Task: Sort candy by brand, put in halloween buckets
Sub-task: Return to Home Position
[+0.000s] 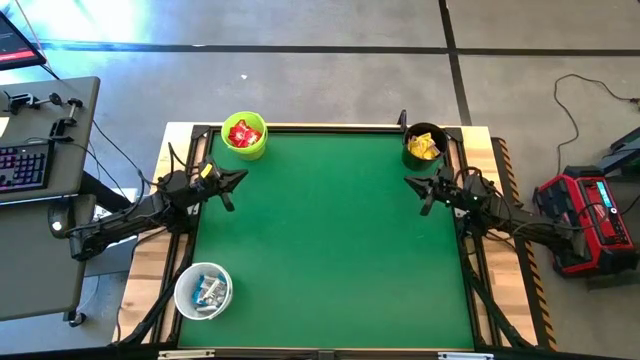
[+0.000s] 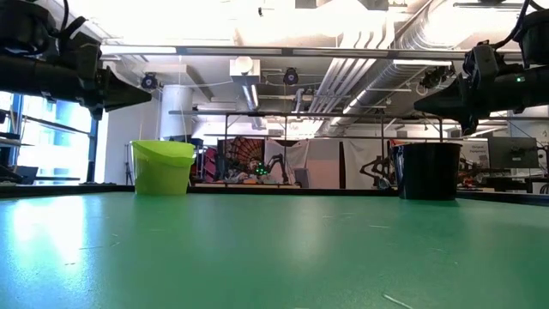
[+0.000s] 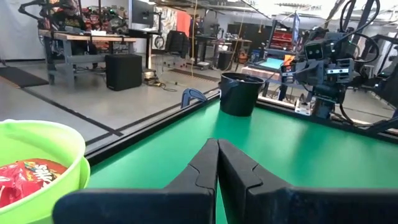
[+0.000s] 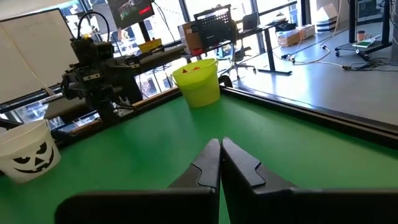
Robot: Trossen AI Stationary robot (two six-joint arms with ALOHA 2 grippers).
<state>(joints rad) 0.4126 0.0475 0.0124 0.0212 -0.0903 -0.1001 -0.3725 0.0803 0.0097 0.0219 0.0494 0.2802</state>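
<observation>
Sorting looks done to us: candy (image 1: 243, 133) sits in the buckets (image 1: 179, 292), none on the mat (image 1: 330, 240). Our left gripper (image 1: 238, 180) and right gripper (image 1: 412, 183) hover clenched, empty; we need only park

Three buckets stand on one green table (image 1: 330, 240): one lime green bucket (image 1: 250, 152), one black bucket (image 1: 414, 160) and one white bucket (image 1: 180, 291). Three kinds of candy show, one kind to each bucket: red packets (image 1: 243, 132), yellow packets (image 1: 425, 149) and white-and-blue bars (image 1: 208, 292). The pieces in each heap overlap too much to count. Two arms reach over the table, each with one gripper: the left gripper (image 1: 242, 178) and the right gripper (image 1: 408, 181).
</observation>
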